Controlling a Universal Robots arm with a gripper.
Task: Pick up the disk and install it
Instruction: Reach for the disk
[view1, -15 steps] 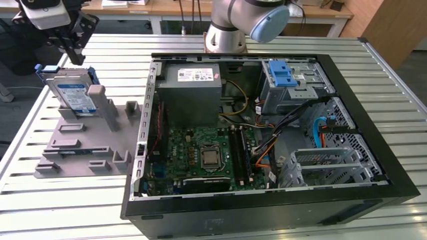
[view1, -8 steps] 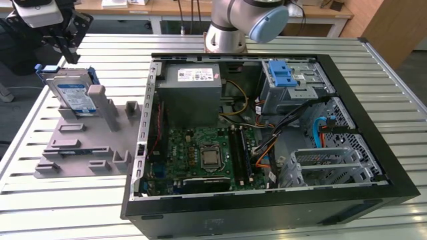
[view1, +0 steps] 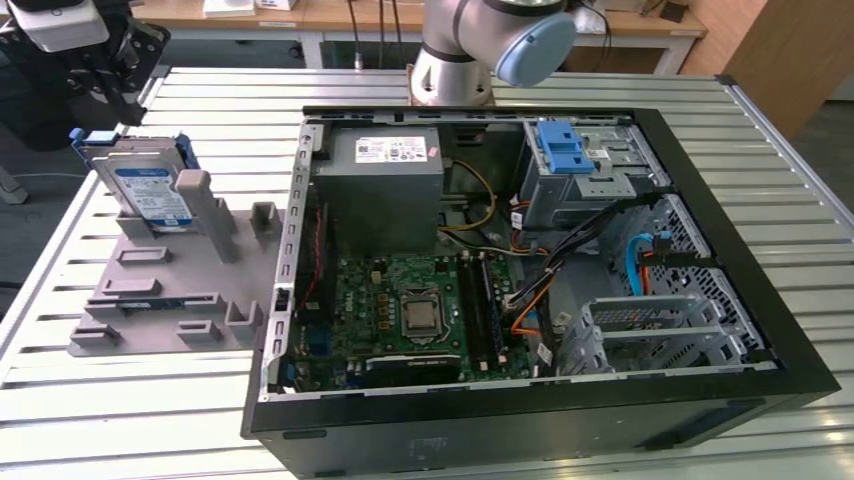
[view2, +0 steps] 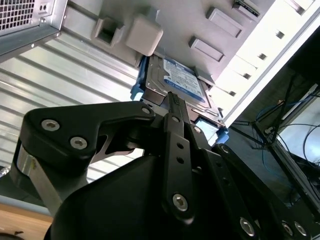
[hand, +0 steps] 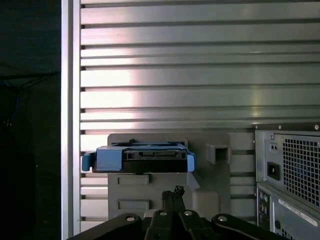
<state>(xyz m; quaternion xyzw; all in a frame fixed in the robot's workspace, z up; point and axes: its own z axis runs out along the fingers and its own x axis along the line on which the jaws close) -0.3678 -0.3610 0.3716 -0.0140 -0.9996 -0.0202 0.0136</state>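
Blue-railed disk, one, upright in grey holder; claw seemingly closed, empty.

The disk is silver-grey, with a blue-and-white label and blue plastic rails. It stands on edge, leaning slightly, at the far corner of the grey fixture plate on the exterior view's left.

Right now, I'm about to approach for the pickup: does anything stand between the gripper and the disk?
Nothing visible does. In the first wrist view the gripper faces the disk, which stands in its grey holder, with only open space between.
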